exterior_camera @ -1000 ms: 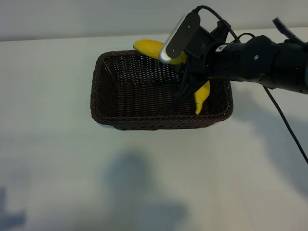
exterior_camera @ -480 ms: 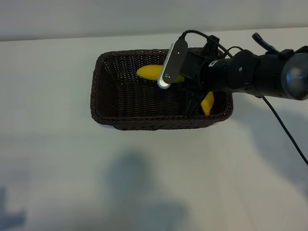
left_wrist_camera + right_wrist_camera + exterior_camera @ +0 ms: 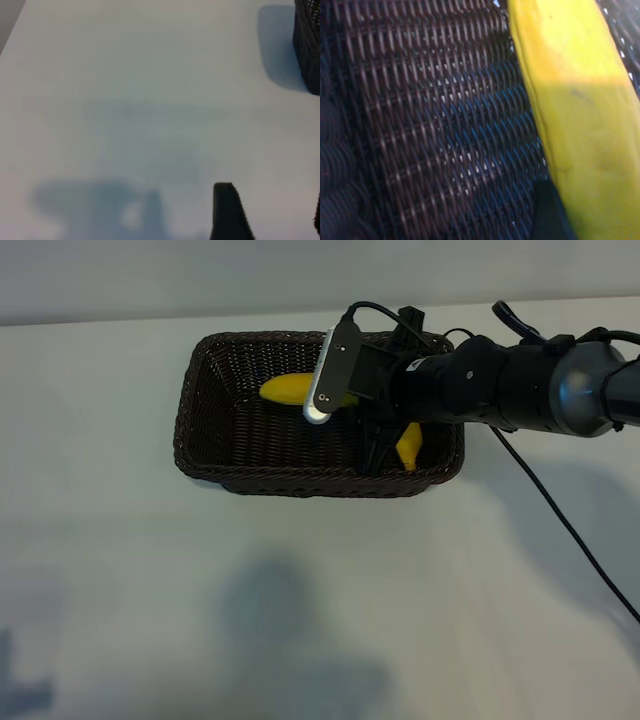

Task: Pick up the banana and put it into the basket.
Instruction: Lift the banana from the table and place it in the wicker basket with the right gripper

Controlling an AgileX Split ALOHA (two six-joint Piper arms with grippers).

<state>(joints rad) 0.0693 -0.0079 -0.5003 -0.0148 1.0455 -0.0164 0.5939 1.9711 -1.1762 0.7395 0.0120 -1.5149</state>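
The right tool (image 3: 385,445), grasping the banana (image 3: 283,388), is sinking deeper into the basket (image 3: 205,445), which has shifted left. The left wrist view shows the left tool (image 3: 270,220) released over the tabletop (image 3: 125,100).

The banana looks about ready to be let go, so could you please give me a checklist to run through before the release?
1. Banana inside the basket rim: ok, both visible ends lie within it.
2. Banana resting on the basket floor: cannot tell; the right wrist view shows weave close beside it.
3. Right gripper down inside the basket: ok.
4. Right fingers closed on the banana: ok, one lies against its skin.
5. Left gripper clear of the basket: ok, over bare table.
6. Basket fully on the table: ok.
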